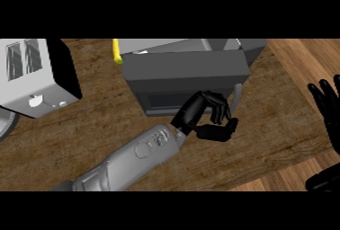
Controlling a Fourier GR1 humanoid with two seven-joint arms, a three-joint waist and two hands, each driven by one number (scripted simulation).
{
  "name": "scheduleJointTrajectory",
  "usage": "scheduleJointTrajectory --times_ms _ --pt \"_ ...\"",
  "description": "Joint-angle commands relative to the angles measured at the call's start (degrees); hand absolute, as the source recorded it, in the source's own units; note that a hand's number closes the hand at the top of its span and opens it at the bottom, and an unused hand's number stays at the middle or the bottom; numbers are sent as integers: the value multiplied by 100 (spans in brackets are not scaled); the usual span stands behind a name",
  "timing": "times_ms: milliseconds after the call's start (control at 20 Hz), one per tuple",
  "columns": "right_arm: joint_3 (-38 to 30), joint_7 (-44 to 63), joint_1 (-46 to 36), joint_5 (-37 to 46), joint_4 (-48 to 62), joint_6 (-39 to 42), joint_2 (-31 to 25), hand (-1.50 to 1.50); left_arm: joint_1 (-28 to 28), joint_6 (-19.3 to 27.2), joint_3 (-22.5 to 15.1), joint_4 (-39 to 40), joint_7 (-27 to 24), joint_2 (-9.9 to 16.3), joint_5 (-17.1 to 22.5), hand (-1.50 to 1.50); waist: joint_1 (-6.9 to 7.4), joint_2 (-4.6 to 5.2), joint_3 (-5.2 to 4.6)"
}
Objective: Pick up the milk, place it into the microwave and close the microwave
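Observation:
The dark grey microwave (189, 72) stands at the back middle of the wooden counter, its door (179, 83) partly open. No milk carton shows anywhere. A yellow strip (118, 51) sticks out at the microwave's upper left corner. My left hand (206, 117) lies against the lower right of the door, beside the thin grey handle (236, 95). Its fingers are curled and its thumb is tucked below, with nothing visible in it. My right hand (325, 108) rests open at the right edge, fingers up.
A white toaster (33, 76) stands at the back left. The rim of a plate (5, 123) shows at the left edge. A lighter wooden strip (299, 58) runs along the counter's right side.

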Motion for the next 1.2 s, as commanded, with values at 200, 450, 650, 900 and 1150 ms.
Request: scheduleJointTrajectory --times_ms 200,450,650,900,1150 --pt "47 325 -247 -330 -154 201 -212 -150 -813 200 245 448 -62 0 501 150 -372 99 17" --pt "34 468 -411 -488 -213 268 -339 -150 -1125 228 332 770 -152 0 691 150 -532 186 23" --pt "-15 559 -481 -618 -201 347 -464 -150 -1411 296 404 975 -182 0 837 150 -661 211 35" --pt "-79 684 -615 -769 -192 346 -575 -150 -1513 440 426 1097 -275 4 993 150 -770 249 40" --pt "-128 830 -725 -841 -214 331 -723 -150 -1546 559 434 1109 -308 7 1114 150 -814 252 34"
